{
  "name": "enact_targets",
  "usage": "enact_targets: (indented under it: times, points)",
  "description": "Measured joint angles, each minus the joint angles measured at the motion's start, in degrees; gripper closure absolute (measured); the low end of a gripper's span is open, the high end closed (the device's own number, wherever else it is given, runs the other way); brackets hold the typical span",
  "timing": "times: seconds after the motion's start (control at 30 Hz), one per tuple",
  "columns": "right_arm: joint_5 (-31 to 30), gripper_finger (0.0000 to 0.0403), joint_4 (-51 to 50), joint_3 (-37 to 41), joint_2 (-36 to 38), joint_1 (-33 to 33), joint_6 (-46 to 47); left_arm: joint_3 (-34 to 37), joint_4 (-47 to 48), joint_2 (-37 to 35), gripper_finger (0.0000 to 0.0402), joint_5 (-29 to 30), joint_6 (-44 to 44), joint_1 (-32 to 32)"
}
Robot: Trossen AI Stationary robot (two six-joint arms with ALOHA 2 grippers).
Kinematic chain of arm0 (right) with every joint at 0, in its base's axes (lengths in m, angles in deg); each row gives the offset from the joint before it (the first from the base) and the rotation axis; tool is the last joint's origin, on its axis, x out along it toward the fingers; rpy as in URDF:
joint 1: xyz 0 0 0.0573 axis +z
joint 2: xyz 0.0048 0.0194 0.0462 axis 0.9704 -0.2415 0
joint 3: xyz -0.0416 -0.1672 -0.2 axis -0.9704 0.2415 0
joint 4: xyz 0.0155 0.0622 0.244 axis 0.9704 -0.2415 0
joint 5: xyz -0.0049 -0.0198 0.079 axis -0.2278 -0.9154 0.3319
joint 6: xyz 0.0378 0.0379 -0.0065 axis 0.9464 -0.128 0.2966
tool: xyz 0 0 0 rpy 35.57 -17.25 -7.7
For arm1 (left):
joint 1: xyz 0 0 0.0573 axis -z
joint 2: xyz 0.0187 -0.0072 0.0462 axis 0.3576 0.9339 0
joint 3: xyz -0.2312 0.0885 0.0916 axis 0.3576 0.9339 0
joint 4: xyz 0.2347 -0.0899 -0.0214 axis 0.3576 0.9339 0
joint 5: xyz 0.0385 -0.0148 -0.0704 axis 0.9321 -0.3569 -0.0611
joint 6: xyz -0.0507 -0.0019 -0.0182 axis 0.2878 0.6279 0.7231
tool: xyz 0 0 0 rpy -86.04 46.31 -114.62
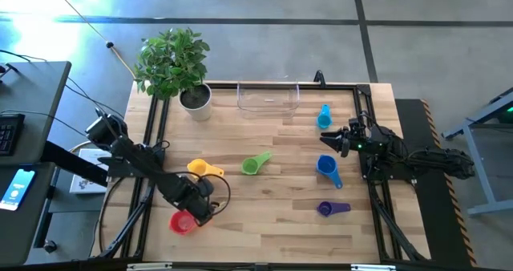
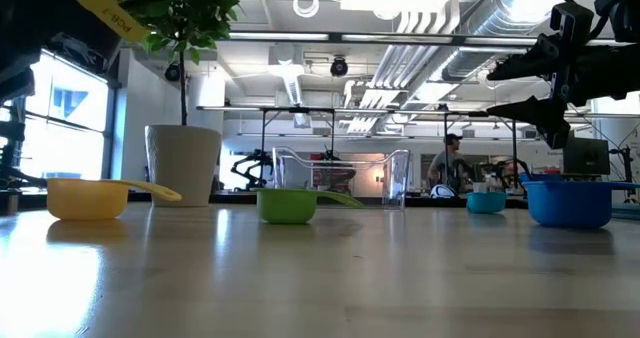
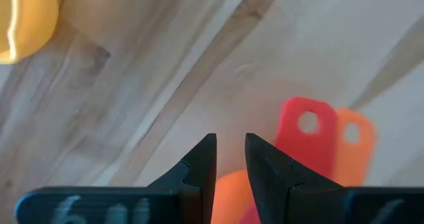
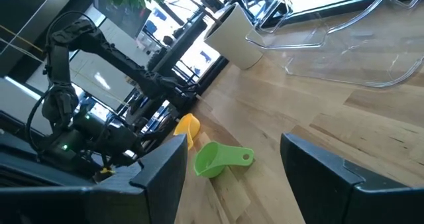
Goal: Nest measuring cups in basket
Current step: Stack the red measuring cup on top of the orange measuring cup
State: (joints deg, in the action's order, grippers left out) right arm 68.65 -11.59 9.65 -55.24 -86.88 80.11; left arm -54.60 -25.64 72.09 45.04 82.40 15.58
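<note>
Directly under the left gripper (image 1: 195,211), at the table's near-left corner and well apart from the basket (image 1: 268,98), sit an orange cup and the red cup nested in it. In the left wrist view their two flat handles (image 3: 324,141) lie side by side, the red one overlapping the orange, both running slantwise up and to the right, so the long axis lies across the gripper's own line of sight. Those fingers stand a narrow gap apart with nothing visibly between them; whether they touch the cups I cannot tell. The left arm is plainly the nearer one to this pair. Toward the basket from there lie the yellow cup (image 1: 200,168), close beside the left arm, and the green cup (image 1: 253,165) farther along. The right gripper (image 1: 341,140) hangs spread wide and empty, above the table between the light blue cup (image 1: 324,117) and the blue cup (image 1: 326,167); the purple cup (image 1: 327,209) lies farthest from the basket on that side.
</note>
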Motion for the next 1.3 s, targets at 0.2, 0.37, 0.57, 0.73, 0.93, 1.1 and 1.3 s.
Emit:
enact_targets:
  times: [0.2, 0.37, 0.57, 0.73, 0.93, 1.1, 1.3]
  points:
    - [0.00, 0.0169, -0.01, 0.00, -0.02, 0.00, 0.00, 0.04, -3.64, 0.87, 0.0332, -0.49, -1.54, 0.00]
    - [0.02, 0.0169, -0.10, 0.00, -0.03, 0.00, 0.00, 0.04, -7.42, 0.54, 0.0332, -1.22, -2.46, 0.00]
    - [0.00, 0.0169, -0.21, 0.00, -0.03, 0.00, 0.00, 0.04, -7.41, 0.56, 0.0332, -2.74, -4.60, 0.00]
    - [0.00, 0.0169, 0.06, -0.02, -0.03, 0.00, 0.14, 0.04, -7.08, 0.08, 0.0334, -2.74, -4.95, 0.00]
    - [0.07, 0.0169, 3.97, -0.05, -0.03, 0.02, -0.50, 0.04, -6.92, -4.19, 0.0335, -1.90, -3.31, 0.02]
    - [0.07, 0.0169, 7.46, -0.09, -0.03, 0.02, -1.49, 0.04, -6.24, -9.03, 0.0335, -1.84, 0.65, 2.88]
    - [0.17, 0.0169, 10.43, -0.09, -0.03, 0.02, -2.56, 0.04, -5.40, -14.80, 0.0338, -1.84, 8.43, 9.71]
